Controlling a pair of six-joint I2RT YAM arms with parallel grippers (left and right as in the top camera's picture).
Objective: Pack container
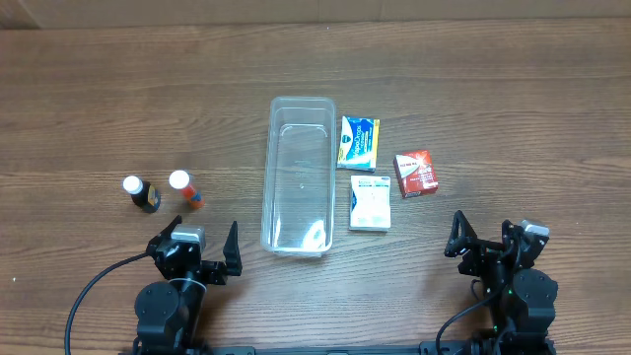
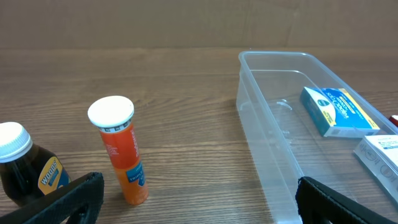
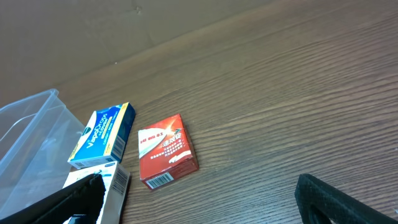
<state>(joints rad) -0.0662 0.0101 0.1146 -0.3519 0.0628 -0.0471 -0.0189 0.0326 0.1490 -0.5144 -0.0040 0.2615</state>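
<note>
The clear plastic container (image 1: 298,176) lies empty at the table's middle, long side running front to back; it also shows in the left wrist view (image 2: 280,130) and the right wrist view (image 3: 28,134). Right of it lie a blue box (image 1: 359,142), a white box (image 1: 370,203) and a red box (image 1: 416,174). Left of it stand an orange tube (image 1: 184,188) and a dark bottle (image 1: 141,193), both with white caps. My left gripper (image 1: 200,248) is open and empty near the front edge, in front of the tube (image 2: 119,149). My right gripper (image 1: 485,240) is open and empty, in front of the red box (image 3: 165,150).
The wooden table (image 1: 513,89) stretches bare round the objects. A cardboard wall (image 1: 315,10) borders the far edge. Cables run from both grippers toward the front edge.
</note>
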